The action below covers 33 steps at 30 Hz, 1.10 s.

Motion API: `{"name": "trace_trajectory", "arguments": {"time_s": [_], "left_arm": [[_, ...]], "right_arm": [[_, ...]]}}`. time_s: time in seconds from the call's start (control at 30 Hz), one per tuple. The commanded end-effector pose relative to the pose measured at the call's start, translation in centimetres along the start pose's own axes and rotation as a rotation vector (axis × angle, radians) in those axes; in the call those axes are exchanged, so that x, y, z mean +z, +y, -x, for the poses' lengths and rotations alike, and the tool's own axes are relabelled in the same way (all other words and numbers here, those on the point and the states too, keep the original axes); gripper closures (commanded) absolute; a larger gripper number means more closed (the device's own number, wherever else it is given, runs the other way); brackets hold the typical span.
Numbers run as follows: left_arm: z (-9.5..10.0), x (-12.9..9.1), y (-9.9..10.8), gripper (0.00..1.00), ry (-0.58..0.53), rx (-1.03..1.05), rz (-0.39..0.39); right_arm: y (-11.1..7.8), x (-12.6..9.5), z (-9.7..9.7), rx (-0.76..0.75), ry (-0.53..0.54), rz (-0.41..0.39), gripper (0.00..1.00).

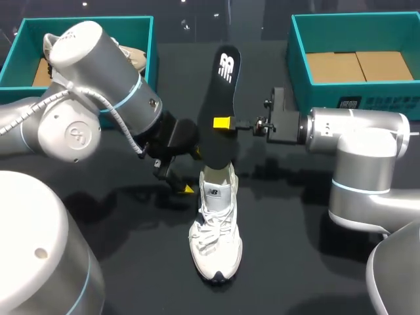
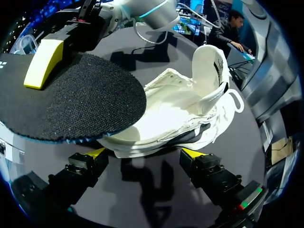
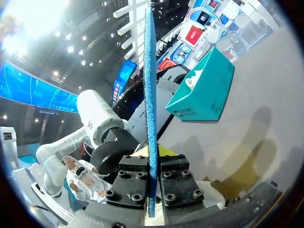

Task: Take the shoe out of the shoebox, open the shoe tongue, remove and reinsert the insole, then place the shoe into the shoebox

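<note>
1. Head view: left shoebox [image 1: 149, 49] sits at the desk's [image 1: 295, 256] far left, with a second shoe [image 1: 133, 58] inside.
2. Left end effector [image 1: 192, 170] has its fingers spread and grips nothing. It is just beside the heel of the white sneaker [image 1: 216, 226].
3. The sneaker stands upright mid-desk, toe toward the robot, outside both boxes.
4. Black insole [image 1: 222, 98] tilts over the sneaker's opening, long axis in line with the sneaker. Can't tell if its low end is inside.
5. Right end effector [image 1: 222, 123] is pinching the insole's edge.
6. Right shoebox [image 1: 296, 52] is at the far right.
7. Reinsert likely means sliding the insole toeward; the left arm is nearer to steady the heel.
</note>
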State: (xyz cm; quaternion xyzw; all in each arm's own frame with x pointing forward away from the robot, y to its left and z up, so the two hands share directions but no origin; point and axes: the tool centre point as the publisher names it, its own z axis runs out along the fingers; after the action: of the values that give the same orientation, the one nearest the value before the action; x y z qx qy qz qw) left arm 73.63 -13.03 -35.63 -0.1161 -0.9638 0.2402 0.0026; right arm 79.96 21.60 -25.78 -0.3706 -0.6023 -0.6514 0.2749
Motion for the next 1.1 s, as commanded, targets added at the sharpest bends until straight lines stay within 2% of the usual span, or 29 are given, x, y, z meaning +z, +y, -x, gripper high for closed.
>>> {"name": "trace_trajectory", "arguments": {"time_s": [0.03, 0.63, 1.1], "left_arm": [[0.21, 0.59, -0.36, 0.0, -0.002, 0.007, 0.024], [0.73, 0.74, -0.49, 0.0, -0.016, 0.005, 0.04], [0.77, 0.71, -0.34, 0.0, -0.013, -0.003, 0.042]], "right_arm": [[-0.3, -0.02, 0.3, -0.002, 0.008, 0.01, 1.0], [-0.63, -0.44, 0.75, -0.007, 0.023, 0.034, 1.0], [-0.74, 0.21, 0.5, -0.025, 0.093, 0.049, 1.0]]}}
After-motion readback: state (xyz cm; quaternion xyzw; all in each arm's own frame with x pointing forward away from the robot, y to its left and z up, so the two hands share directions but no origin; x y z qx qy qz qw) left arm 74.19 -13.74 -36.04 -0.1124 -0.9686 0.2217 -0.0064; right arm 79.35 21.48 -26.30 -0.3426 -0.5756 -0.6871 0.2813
